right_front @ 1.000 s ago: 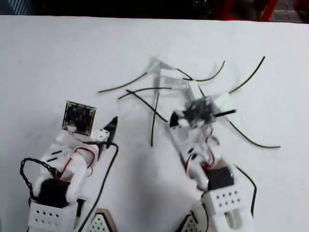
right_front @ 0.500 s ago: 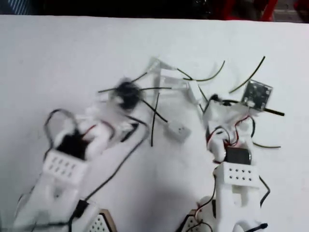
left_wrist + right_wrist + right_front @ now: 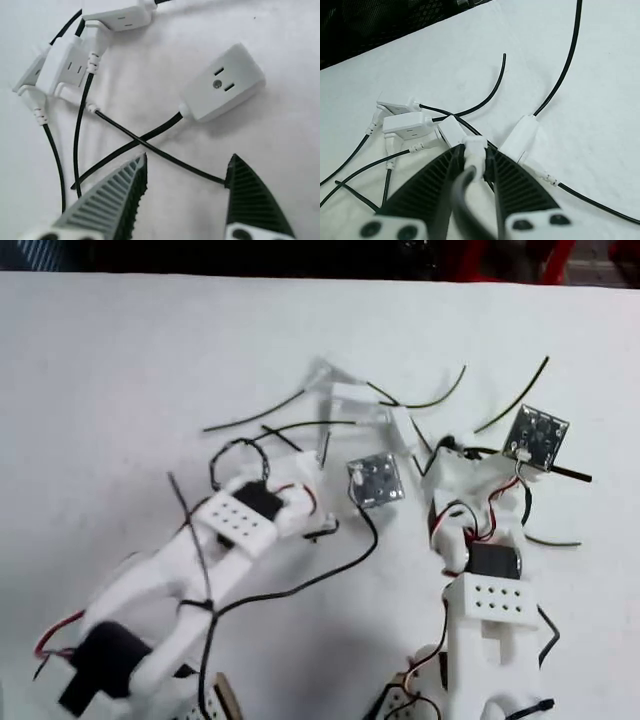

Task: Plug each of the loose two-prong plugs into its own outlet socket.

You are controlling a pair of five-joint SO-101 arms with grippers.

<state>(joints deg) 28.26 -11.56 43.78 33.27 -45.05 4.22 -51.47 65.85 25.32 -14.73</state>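
Smooth white plastic plug [image 3: 475, 150], socket [image 3: 222, 82]; matt black cords [image 3: 572, 50]

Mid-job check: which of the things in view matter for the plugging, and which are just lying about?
For the job: the white plug shut in the right gripper; the three-hole socket ahead of the open left gripper; the clustered sockets with black cords.
Lying about: the red frame beyond the table; the wooden piece at the near edge.
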